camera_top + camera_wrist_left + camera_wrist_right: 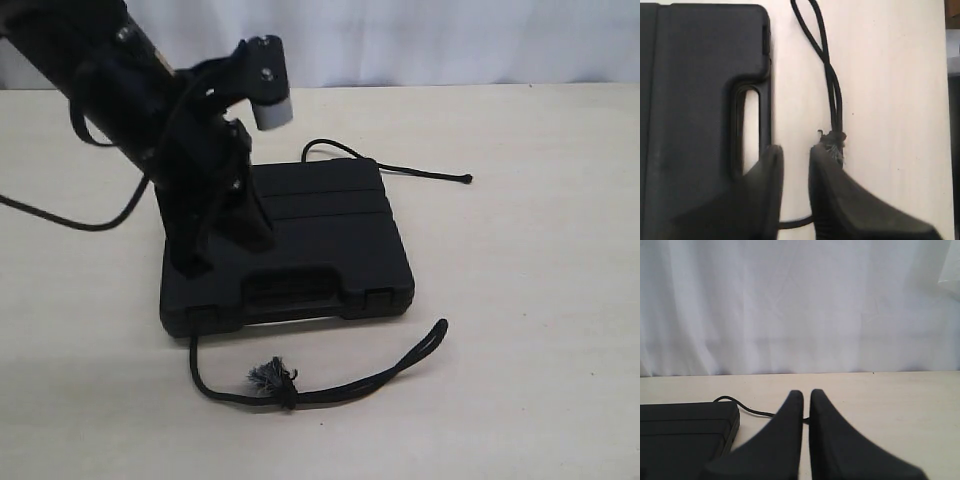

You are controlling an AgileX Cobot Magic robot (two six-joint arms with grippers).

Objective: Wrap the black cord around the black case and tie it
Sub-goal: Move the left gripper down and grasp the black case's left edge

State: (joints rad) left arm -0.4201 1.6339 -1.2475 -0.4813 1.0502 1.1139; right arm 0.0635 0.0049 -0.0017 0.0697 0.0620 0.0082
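Note:
The black case [310, 240] lies flat in the middle of the table, its handle side toward the front. The black cord [350, 385] comes out at the case's front left corner and curves to its frayed grey tuft [266, 375]. From there a doubled loop runs right. Its knotted end [466, 179] lies behind the case. My left gripper [225, 250] hangs over the case's left part. In the left wrist view the left gripper [796, 147] is open with a narrow gap, nothing in it, between the case handle [747, 130] and the tuft [832, 137]. My right gripper [802, 392] is shut and empty, raised well above the table.
The left arm's smooth cable [60, 215] loops over the table at the far left. A white curtain [800, 305] hangs behind the table. A table edge [947, 100] shows in the left wrist view. Bare tabletop [540, 300] lies right of the case.

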